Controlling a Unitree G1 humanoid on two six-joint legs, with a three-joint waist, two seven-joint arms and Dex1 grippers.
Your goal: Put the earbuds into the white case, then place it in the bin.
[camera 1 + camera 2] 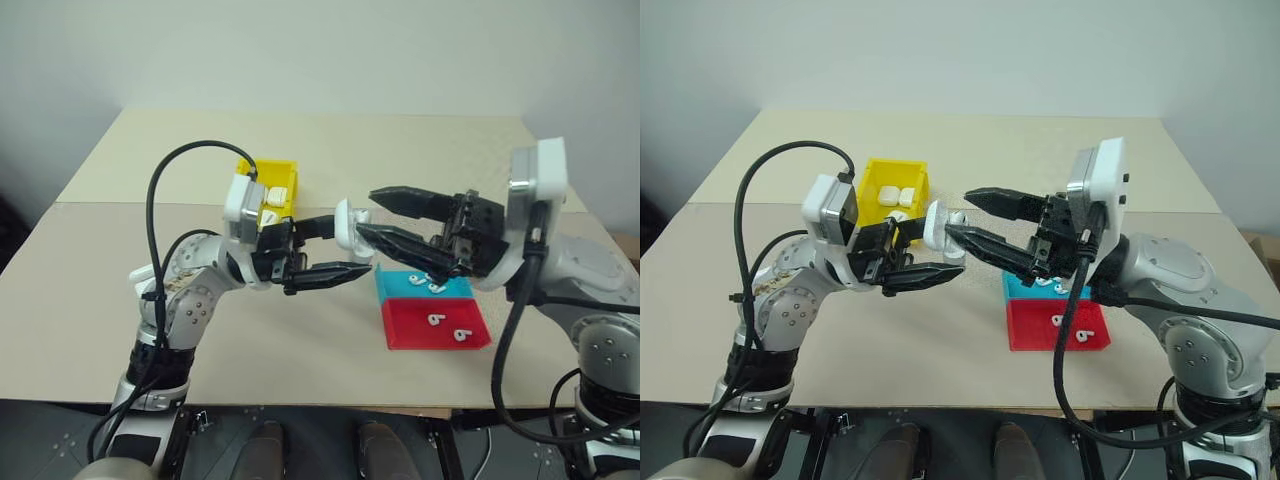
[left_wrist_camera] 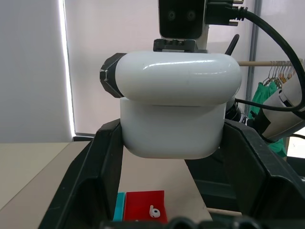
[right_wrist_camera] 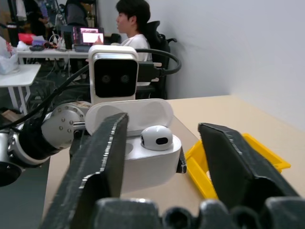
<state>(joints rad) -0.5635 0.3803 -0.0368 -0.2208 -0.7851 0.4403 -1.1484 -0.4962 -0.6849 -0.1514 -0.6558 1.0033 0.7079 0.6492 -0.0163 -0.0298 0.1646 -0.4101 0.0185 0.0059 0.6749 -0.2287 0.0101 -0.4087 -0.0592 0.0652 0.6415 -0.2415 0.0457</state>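
Above the beige surface [image 1: 300, 330], the left gripper [image 1: 335, 247] pinches the open white case [image 3: 143, 152]; the right gripper [image 1: 372, 212] is spread.

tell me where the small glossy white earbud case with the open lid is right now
The glossy white case is held above the table between both arms, clamped in the left gripper, with the right gripper open at it, right of the yellow bin.
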